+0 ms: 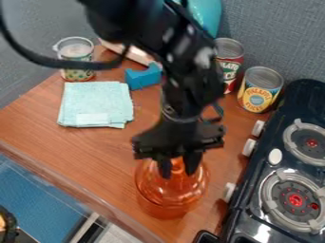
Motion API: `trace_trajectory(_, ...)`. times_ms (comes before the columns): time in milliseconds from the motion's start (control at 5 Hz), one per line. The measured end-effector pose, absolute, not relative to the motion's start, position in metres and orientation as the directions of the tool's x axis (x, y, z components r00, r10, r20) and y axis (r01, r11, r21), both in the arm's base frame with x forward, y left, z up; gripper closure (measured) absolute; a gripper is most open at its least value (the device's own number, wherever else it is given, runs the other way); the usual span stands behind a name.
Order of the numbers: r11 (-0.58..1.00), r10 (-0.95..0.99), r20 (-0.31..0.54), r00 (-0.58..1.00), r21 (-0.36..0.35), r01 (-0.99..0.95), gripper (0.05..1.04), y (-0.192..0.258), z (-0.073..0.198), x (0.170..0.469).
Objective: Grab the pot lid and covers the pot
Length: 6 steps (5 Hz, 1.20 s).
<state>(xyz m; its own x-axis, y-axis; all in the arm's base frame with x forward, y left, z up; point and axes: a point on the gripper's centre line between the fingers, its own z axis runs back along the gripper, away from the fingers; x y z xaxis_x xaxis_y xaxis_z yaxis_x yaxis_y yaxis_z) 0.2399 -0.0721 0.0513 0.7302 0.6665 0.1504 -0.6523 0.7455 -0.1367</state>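
Observation:
The black gripper (178, 167) hangs down in the lower middle of the camera view, at the top of the clear orange pot (167, 209). Its tips overlap the upper part of the orange lid (184, 186), around the knob area. The lid and pot line up one above the other, both see-through orange, and whether the lid's rim touches the pot cannot be made out. The gripper hides the far side of both.
A black toy stove (254, 211) with knobs and burners stands to the right. Behind are a pineapple can (259, 95), a tomato can (228, 61), a blue object (143, 77) and another can (77, 73). A folded light-blue cloth (96, 102) lies at left.

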Motion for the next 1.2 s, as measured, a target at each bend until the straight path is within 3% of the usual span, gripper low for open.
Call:
trace_trajectory(1000, 0.723, 0.69, 0.16, 0.706, -0.112, -0.682, 0.711, -0.053, 0.038, 0.25)
trace_trajectory(1200, 0.719, 0.694, 0.154, 0.703, -0.102, -0.687, 0.639, -0.049, 0.037, 0.249)
